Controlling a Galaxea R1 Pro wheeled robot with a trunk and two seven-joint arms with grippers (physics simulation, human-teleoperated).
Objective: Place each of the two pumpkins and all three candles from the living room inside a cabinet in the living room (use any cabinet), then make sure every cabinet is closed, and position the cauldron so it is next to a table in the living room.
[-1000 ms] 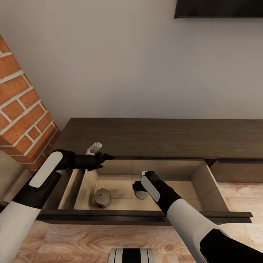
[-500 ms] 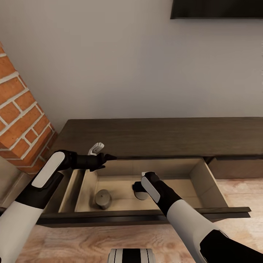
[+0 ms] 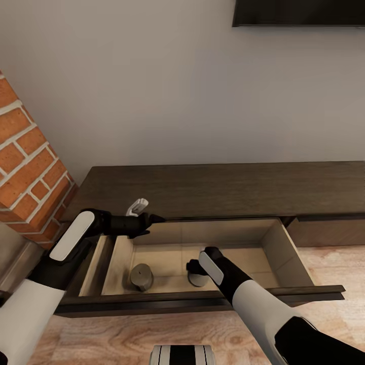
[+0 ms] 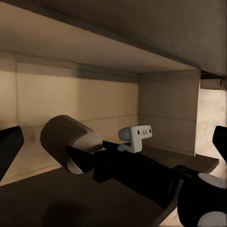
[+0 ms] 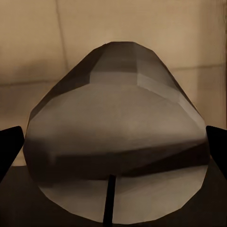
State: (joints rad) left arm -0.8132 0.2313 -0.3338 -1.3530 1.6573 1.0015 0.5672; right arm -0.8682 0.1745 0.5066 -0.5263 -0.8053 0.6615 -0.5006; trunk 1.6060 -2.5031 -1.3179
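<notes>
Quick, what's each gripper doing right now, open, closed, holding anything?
Left gripper: open, holding nothing, up at the drawer's back edge.
Right gripper: open around a candle in the drawer; contact cannot be told.

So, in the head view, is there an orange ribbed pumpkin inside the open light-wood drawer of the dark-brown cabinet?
No, the open drawer holds two squat grey candles, one free and one at the right gripper.

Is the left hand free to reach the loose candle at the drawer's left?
Probably yes: the left hand hovers at the open drawer's back edge, the candle stands uncovered below it, and the right hand is busy farther right.
</notes>
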